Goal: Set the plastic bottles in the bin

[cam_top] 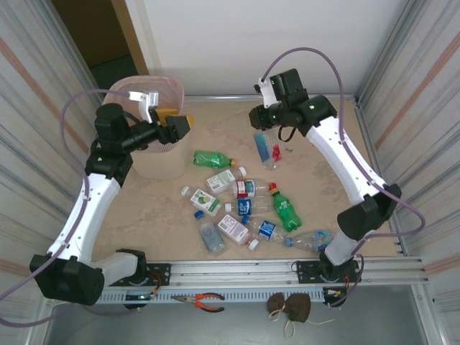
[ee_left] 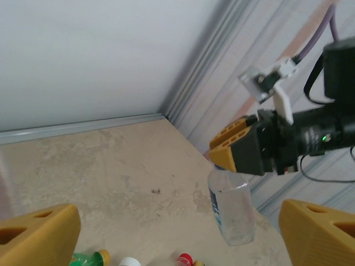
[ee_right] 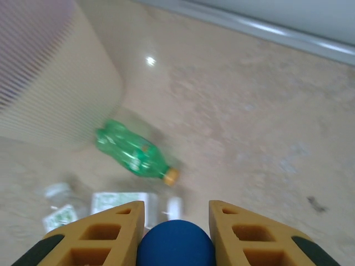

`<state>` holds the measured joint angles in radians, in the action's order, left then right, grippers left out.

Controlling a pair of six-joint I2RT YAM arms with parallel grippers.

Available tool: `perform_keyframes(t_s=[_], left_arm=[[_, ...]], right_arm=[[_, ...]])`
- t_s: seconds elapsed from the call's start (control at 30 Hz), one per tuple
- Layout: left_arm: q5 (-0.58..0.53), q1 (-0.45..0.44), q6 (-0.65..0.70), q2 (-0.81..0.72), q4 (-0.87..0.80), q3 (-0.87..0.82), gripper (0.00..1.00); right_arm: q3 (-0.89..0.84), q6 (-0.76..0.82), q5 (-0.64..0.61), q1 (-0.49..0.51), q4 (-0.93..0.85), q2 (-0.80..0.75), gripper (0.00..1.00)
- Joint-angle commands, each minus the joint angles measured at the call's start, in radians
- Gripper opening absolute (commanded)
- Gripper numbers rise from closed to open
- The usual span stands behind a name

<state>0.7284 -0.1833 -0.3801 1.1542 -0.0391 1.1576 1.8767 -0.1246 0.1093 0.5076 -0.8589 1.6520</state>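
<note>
Left jaws: the left gripper (cam_top: 178,126) (ee_left: 177,238) is spread wide, its yellow fingers (ee_left: 39,235) far apart, and sits just beside the bin's right rim.
Right jaws: the right gripper (cam_top: 261,118) (ee_left: 226,148) (ee_right: 175,221) is pinched on a blue cap (ee_right: 175,244), one finger on each side.
Bin (cam_top: 154,162) (ee_right: 50,94): upright at the far left corner of the worktop (cam_top: 230,118), with a pink rim.
Green bottle (cam_top: 213,158) (ee_right: 133,152): lies on its side just right of the bin, orange cap pointing right.
Loose bottles (cam_top: 245,188): scattered in a cluster on the middle of the worktop towards its near edge, most on their sides. A second green one (cam_top: 287,210) lies at the cluster's right.
Held bottle (cam_top: 267,147) (ee_left: 233,208): clear, hangs cap-up and tilted from the right gripper. It is over the far middle of the worktop, well right of the bin.
</note>
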Motion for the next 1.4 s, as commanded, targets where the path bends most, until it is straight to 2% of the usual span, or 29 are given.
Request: perform_keyframes(t_s=[0.0,0.13,0.3,0.47,0.63,0.83,0.97,1.1,1.37], left_arm=[[0.076,-0.033,0.066,0.030,0.025,0.036,0.88],[0.155,-0.099,0.130,0.054,0.039,0.052,0.81],[0.212,-0.189,0.224,0.073,0.037,0.071,0.78],[0.218,-0.266,0.290,0.096,0.008,0.112,0.79],[0.216,-0.311,0.291,0.127,0.023,0.138,0.80],[0.268,-0.377,0.322,0.163,0.045,0.161,0.79],[0.300,-0.417,0.351,0.181,0.051,0.177,0.71],[0.335,-0.435,0.353,0.176,0.091,0.172,0.65],[0.375,-0.447,0.353,0.158,0.125,0.179,0.60]], right_arm=[[-0.072,-0.073,0.159,0.014,0.150,-0.105,0.28],[-0.194,-0.111,0.278,0.018,0.339,-0.215,0.30],[-0.289,-0.156,0.403,0.020,0.511,-0.315,0.32],[-0.303,-0.173,0.481,0.028,0.580,-0.356,0.32],[-0.304,-0.205,0.536,0.039,0.636,-0.376,0.31],[-0.309,-0.249,0.552,0.061,0.707,-0.408,0.31],[-0.301,-0.257,0.548,0.069,0.715,-0.432,0.31],[-0.302,-0.248,0.545,0.071,0.711,-0.458,0.32],[-0.305,-0.239,0.557,0.075,0.710,-0.482,0.32]])
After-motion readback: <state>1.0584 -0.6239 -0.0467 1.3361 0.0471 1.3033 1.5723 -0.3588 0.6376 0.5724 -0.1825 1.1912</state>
